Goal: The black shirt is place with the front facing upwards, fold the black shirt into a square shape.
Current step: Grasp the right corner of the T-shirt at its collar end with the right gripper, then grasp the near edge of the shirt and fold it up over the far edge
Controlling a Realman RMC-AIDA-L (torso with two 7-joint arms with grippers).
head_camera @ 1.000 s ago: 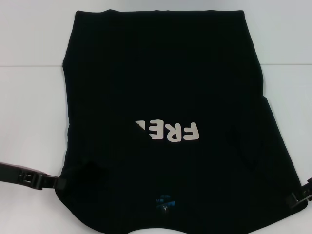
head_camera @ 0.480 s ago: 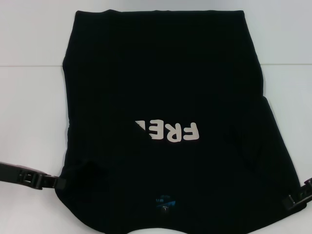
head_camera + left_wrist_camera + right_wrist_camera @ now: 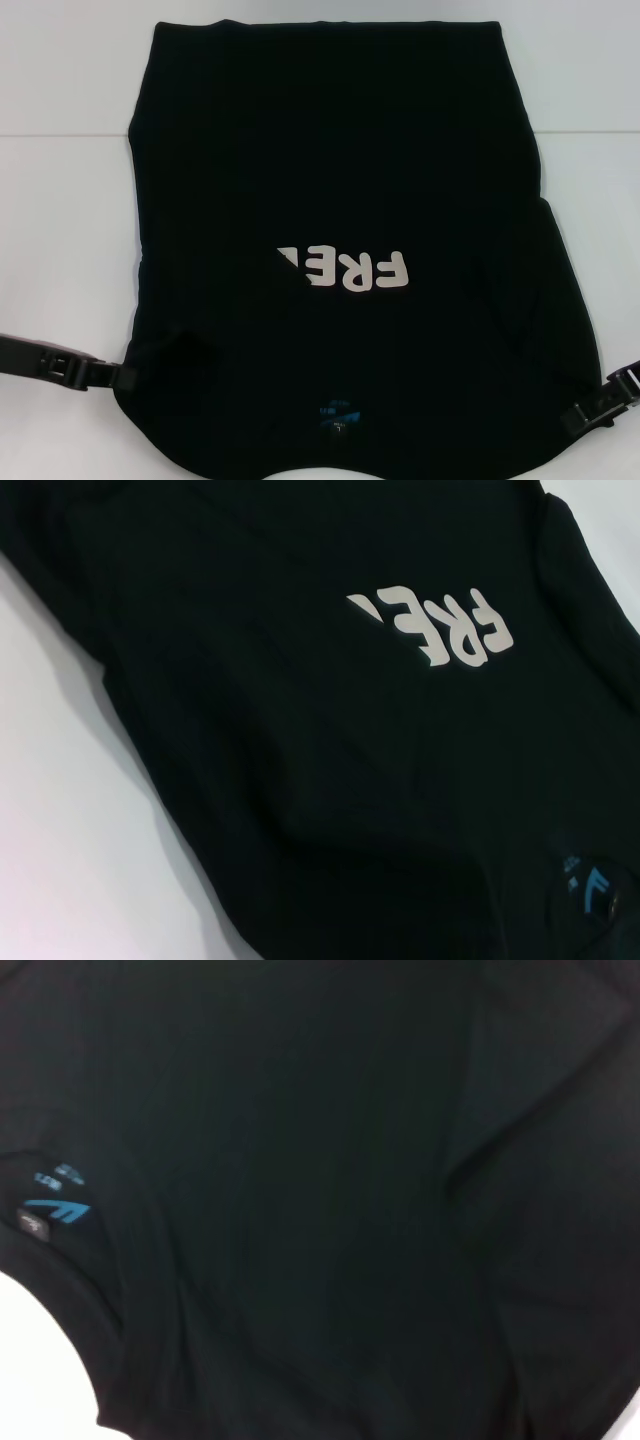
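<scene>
**Both hands at the shirt's near corners, right side folded in**

White bench (image 3: 60,250) runs under everything, bare on the left, right and far sides of the cloth. At its near left edge the left hand (image 3: 120,375) lies low, its tip touching the shirt's near left corner beside a small raised pucker of cloth; whether it is clenched or released cannot be told. The right hand (image 3: 585,415) sits at the near right corner, and its grip cannot be told either. Compared with a second ago, the right hand has slid slightly inward and lower along that corner, and the near corner of the right flap has been pushed inward; the left hand has not shifted.

One black shirt (image 3: 340,180) lies flat at the bench's middle, collar toward the robot, with one blue neck label (image 3: 338,410) and one line of pale lettering (image 3: 345,268), its left end covered by folded cloth. Two hands, one at each side.
</scene>
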